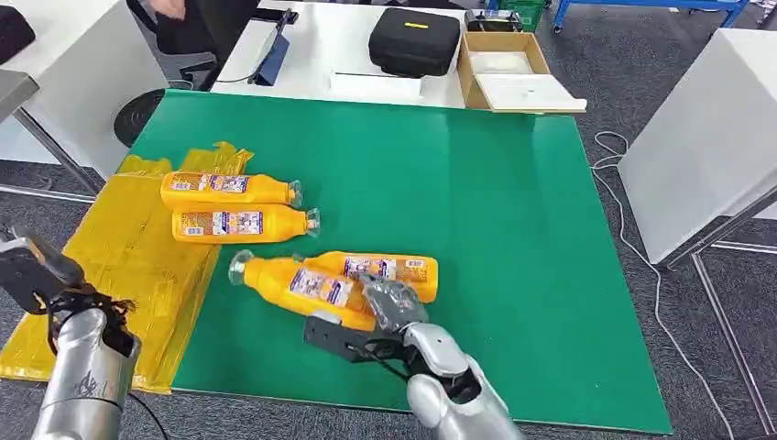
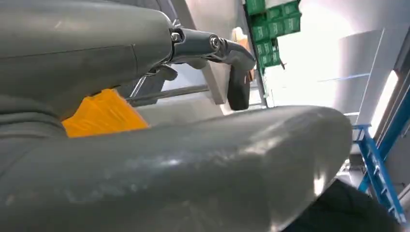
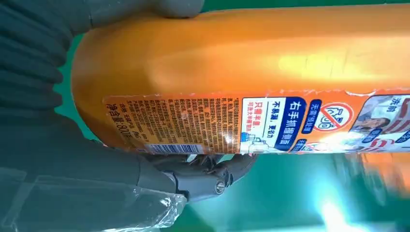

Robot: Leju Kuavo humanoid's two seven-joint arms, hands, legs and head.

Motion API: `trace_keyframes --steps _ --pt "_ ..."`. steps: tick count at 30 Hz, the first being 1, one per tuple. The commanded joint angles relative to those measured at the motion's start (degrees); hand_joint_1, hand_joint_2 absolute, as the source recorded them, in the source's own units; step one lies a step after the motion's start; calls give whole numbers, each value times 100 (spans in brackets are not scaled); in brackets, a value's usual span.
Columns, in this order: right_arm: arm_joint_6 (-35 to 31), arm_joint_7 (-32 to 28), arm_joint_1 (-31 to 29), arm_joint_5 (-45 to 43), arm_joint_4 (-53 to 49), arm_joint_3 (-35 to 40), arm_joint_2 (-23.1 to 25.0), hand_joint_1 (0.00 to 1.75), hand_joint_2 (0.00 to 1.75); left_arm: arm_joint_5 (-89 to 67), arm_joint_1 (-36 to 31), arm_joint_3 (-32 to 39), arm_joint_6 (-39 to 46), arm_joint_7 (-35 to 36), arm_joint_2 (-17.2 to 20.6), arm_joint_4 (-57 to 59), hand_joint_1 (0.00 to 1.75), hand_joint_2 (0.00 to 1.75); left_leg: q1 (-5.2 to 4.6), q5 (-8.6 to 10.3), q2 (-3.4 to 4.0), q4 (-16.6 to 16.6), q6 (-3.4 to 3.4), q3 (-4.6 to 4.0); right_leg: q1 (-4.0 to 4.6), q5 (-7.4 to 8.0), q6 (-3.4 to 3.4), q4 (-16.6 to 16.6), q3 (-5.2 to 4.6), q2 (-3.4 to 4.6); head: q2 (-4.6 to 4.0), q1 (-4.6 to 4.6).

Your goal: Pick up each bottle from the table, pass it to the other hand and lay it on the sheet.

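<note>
Two bottles [image 1: 234, 209] lie on the yellow sheet [image 1: 137, 266]; the right hand [image 1: 389, 307] clamps a third bottle [image 1: 307, 289] just above the green table [image 1: 476, 220]. Next, probably: pass to the left hand [image 1: 37, 275], apparently empty.

bottle [image 3: 251, 53]: glossy orange plastic, paper label | sheet [image 1: 137, 247]: crinkled yellow plastic | table cover [image 1: 476, 211]: matt green
</note>
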Motion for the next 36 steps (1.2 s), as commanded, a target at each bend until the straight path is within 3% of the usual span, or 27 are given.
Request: trace_keyframes --steps 1,2,13,19,21,36 --pt "-203 -27 -450 -228 -782 -481 -11 175 175 272 1 -194 -912 423 -318 142 0 0 6 -11 -11 5 -21 22 6 -14 -12 2 28 -15 0 2" --pt "-296 -24 -520 -270 -759 -501 30 175 175 443 45 -391 -1326 610 -398 79 0 175 2 -7 -12 2 -17 17 1 -11 -9 2 21 -14 0 -2" --pt "-620 -195 -1181 -682 504 -459 297 175 175 1247 511 -1854 -2480 1109 -725 -622 0 175 2 -9 -7 1 -17 19 3 -8 -9 -2 25 -6 0 0" --pt "-633 -283 -1503 -805 1040 -315 497 175 175 1848 733 -2521 -2773 1288 -590 -1160 0 175 12 -30 3 12 -39 48 13 -24 -22 5 55 -1 0 -2" --pt "-702 -333 -1570 -824 1249 -276 562 175 175 2089 777 -2722 -2859 1375 -518 -1291 0 175 7 -15 1 4 -23 23 8 -11 -13 0 29 0 0 0" --pt "-763 -588 -1732 -895 1744 237 791 175 175 2569 585 -3225 -2915 1350 -341 -1416 0 175 11 -16 -3 5 -27 27 12 -13 -17 0 36 -3 0 0"
